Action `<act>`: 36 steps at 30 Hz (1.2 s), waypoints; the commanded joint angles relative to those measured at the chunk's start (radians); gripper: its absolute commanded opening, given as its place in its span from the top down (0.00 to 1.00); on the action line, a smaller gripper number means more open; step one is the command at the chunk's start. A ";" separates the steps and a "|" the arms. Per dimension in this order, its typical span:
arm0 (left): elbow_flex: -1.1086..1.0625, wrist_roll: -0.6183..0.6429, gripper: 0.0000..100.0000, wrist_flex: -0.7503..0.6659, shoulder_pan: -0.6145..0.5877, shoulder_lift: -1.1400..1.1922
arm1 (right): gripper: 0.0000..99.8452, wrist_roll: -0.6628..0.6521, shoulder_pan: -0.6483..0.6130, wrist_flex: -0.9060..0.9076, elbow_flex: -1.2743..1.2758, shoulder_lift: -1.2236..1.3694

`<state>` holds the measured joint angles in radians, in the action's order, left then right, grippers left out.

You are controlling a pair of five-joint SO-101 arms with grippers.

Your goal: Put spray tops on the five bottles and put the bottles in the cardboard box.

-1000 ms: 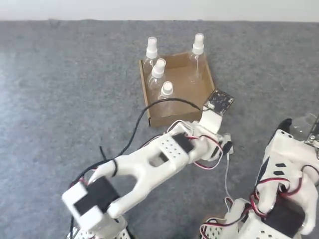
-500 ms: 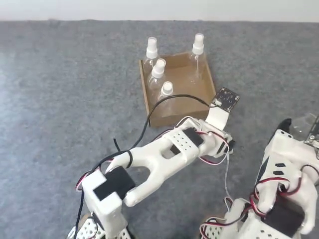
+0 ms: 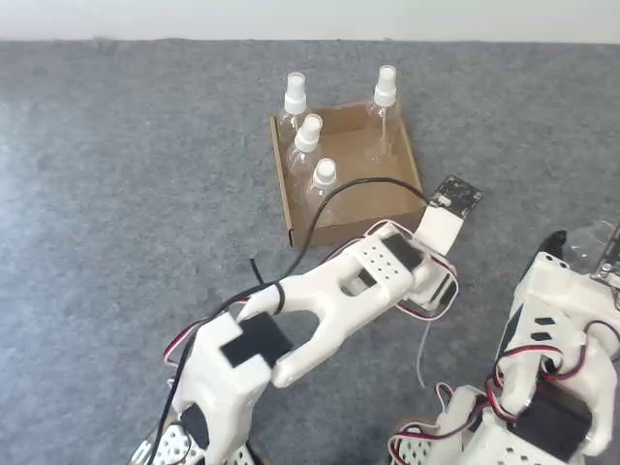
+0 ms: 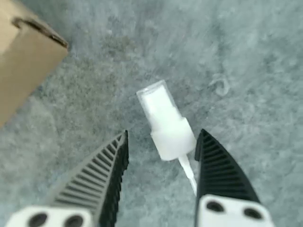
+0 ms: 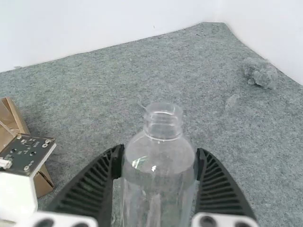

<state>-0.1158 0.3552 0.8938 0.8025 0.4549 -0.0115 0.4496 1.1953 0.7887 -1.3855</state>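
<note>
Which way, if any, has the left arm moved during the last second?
Yes. In the high view the left arm swung right: its wrist, earlier before the near wall of the box, is now at the box's near right corner.

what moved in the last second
The left arm swung along the box's near side toward the right arm; the left fingers stand open around a spray top. The four capped bottles and the right fingers, shut on an open bottle, stayed put.
</note>
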 commanded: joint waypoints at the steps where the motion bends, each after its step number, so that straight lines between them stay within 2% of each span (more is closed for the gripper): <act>1: 0.139 0.005 0.79 0.104 0.005 0.028 | 0.89 0.005 0.005 -0.013 -0.011 -0.002; 15: 0.308 0.005 0.79 0.241 0.002 0.143 | 0.89 0.005 0.005 -0.013 -0.011 -0.002; 21: 0.328 0.005 0.85 0.253 0.002 0.157 | 0.89 0.005 0.005 -0.013 -0.011 -0.002; 29: 0.328 0.002 0.86 0.256 0.000 0.153 | 0.89 0.003 0.008 -0.013 -0.011 -0.002; 36: 0.325 -0.080 0.86 0.293 0.006 0.150 | 0.89 0.003 0.010 -0.013 -0.011 -0.002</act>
<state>0.1603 0.3122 1.1515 0.8025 0.6268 -0.0115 0.4496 1.1953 0.7887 -1.3855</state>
